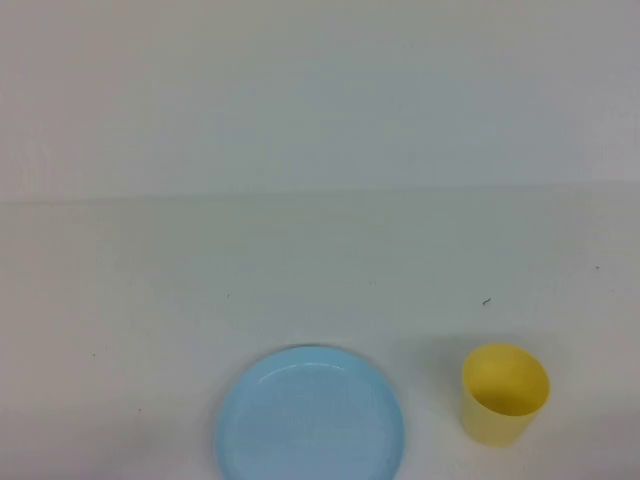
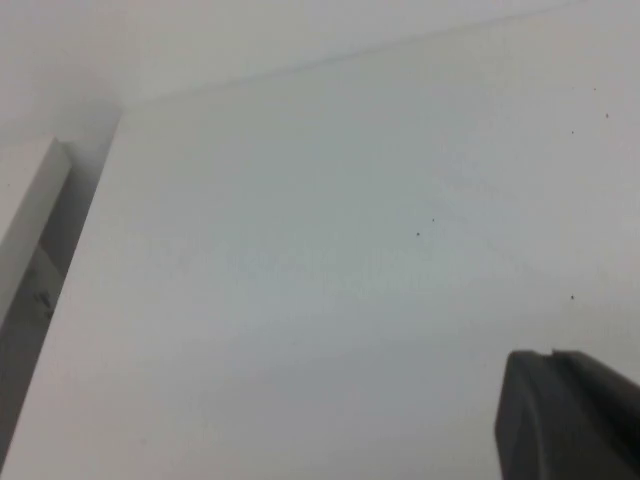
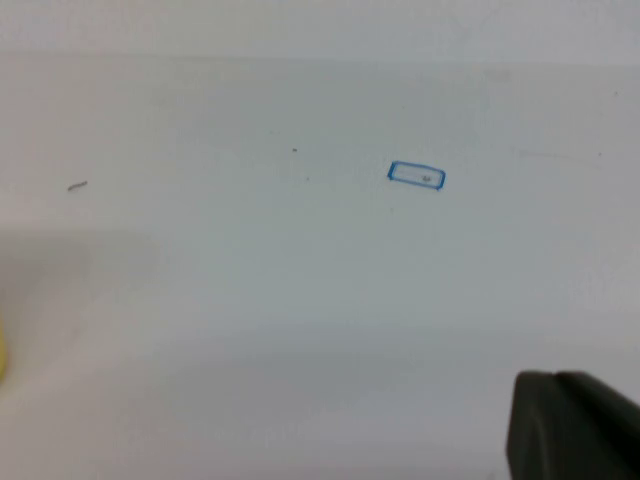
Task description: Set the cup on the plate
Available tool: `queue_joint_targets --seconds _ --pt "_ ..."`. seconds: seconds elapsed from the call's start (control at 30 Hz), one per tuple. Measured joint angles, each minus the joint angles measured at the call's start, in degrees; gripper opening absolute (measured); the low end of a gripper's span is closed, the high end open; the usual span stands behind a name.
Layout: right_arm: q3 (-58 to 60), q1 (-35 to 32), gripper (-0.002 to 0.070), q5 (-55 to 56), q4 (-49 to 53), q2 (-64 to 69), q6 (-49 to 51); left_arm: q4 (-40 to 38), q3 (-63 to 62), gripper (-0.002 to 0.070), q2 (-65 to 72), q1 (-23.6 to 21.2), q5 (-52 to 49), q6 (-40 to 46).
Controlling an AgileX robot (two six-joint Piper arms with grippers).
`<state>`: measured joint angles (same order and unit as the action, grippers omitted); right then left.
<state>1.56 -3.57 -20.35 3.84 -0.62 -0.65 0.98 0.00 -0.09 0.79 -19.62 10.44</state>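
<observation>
Pale white tabletop (image 1: 320, 250) carries the plate (image 1: 311, 417) at the near edge, left of the cup (image 1: 505, 394) — the two stand apart, the cup upright and mouth up. Neither arm appears in the high view. The left pincer (image 2: 570, 415) shows only as a dark corner over bare tabletop; the right pincer (image 3: 575, 425) likewise, with a small blue rectangle mark (image 3: 416, 176) beyond it — both are clenched on nothing.

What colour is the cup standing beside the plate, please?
Plain yellow; the cup shows best in the high view.
</observation>
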Motion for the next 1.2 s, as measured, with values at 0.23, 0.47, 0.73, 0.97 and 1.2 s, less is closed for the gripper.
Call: queue_joint_targets --seconds 0.23,0.47,0.73,0.97,1.2 --pt "0.0 0.0 0.0000 0.0 0.0 0.0 0.0 2.1 0.0 0.0000 0.0 0.0 2.4 -0.1" --pt "0.0 0.0 0.0000 0.0 0.0 0.0 0.0 -4.0 0.0 0.0000 0.0 0.0 12.3 -0.3" --pt "0.0 0.0 0.0000 0.0 0.0 0.0 0.0 -3.5 0.0 0.0000 0.0 0.0 15.9 -0.3" --pt "0.0 0.0 0.0000 2.4 0.2 0.0 0.0 -9.6 0.0 0.0000 0.0 0.0 26.5 -1.6" --pt "0.0 0.0 0.0000 17.8 -1.3 0.0 0.7 -9.7 0.0 0.0000 0.0 0.0 30.2 -1.9"
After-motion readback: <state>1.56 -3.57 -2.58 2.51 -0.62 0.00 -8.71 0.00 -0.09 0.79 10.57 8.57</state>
